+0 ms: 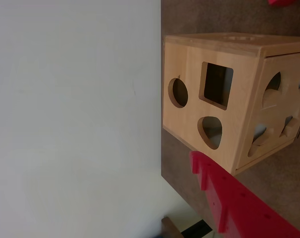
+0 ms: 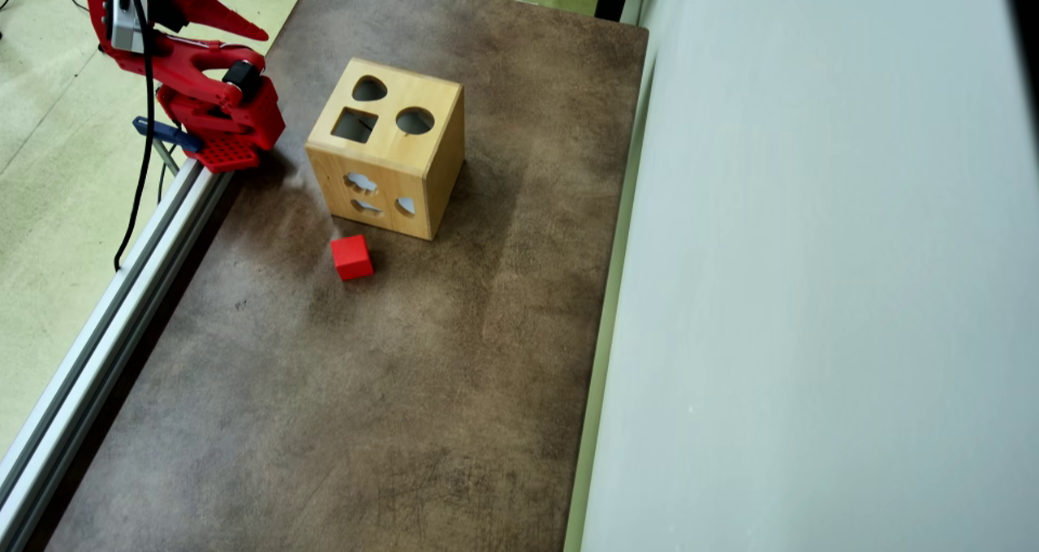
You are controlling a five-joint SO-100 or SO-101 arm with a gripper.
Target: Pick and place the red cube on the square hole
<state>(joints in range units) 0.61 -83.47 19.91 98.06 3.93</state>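
The task stood at its first step: nothing had been picked. The red cube (image 2: 351,257) lay on the brown table (image 2: 341,422), just beside the lower face of the wooden box (image 2: 438,174) in the overhead view, apart from it and untouched. The square hole (image 2: 355,125) sat in the top face of the box, beside the round hole (image 2: 415,120) and below the heart-shaped hole (image 2: 369,89), and it was empty.

The gripper (image 2: 239,20) was held well away from the box, off its upper left corner near the table edge and the metal rail (image 2: 105,308). It carried nothing. Only one pointed finger could be made out, so whether the jaws were spread or pressed together could not be told.

In my judgement the next move called for swinging the arm across past the box, lowering over the cube with the jaws spread, and closing squarely on two opposite faces so that it would later pass the hole.

The wrist view, lying on its side, showed the square hole (image 1: 216,85) close and dark inside, with one red finger (image 1: 229,198) at the frame's lower edge; the red patch at its top corner was probably the cube. The overhead view alone showed cube, box and arm together.
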